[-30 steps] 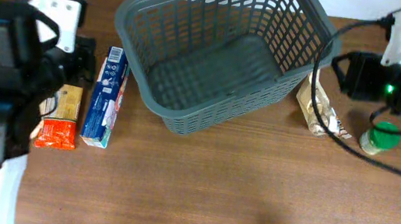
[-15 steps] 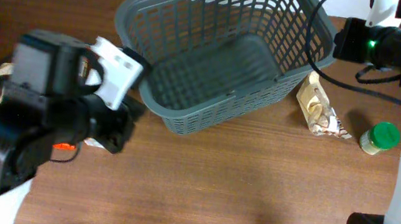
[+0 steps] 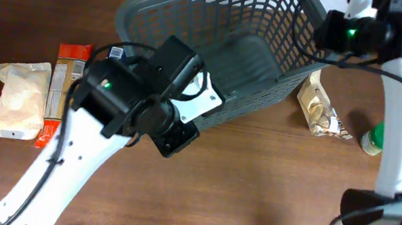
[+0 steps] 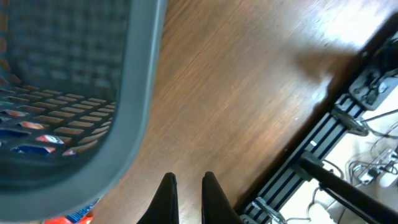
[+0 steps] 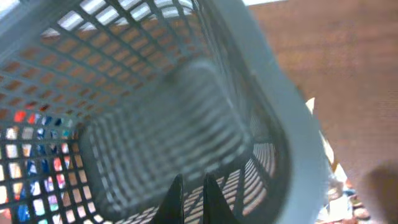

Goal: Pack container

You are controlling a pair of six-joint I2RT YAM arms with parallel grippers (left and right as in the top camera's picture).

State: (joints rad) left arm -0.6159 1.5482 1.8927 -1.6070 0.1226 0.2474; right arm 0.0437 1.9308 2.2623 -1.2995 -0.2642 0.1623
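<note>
The container, a large dark grey lattice basket (image 3: 198, 17), stands at the back middle of the table and is empty. My left gripper (image 4: 186, 180) is shut and holds nothing. It hangs over bare wood just in front of the basket's rim (image 4: 137, 93), and in the overhead view my left arm (image 3: 171, 128) covers the basket's front left corner. My right gripper (image 5: 193, 180) is shut and empty, above the basket's inside near its right rim (image 5: 280, 112). It shows in the overhead view (image 3: 330, 32) at the basket's right edge.
A white pouch (image 3: 18, 98) and an orange-red packet with a tan window (image 3: 44, 136) lie at the left. A blue box (image 3: 119, 52) is mostly hidden by my left arm. A snack bag (image 3: 319, 109) and a green-lidded jar (image 3: 374, 139) lie right of the basket.
My left arm has swung right from the left-side items to the basket's front, uncovering the pouch and packet. My right arm has moved left to the basket's right rim.
</note>
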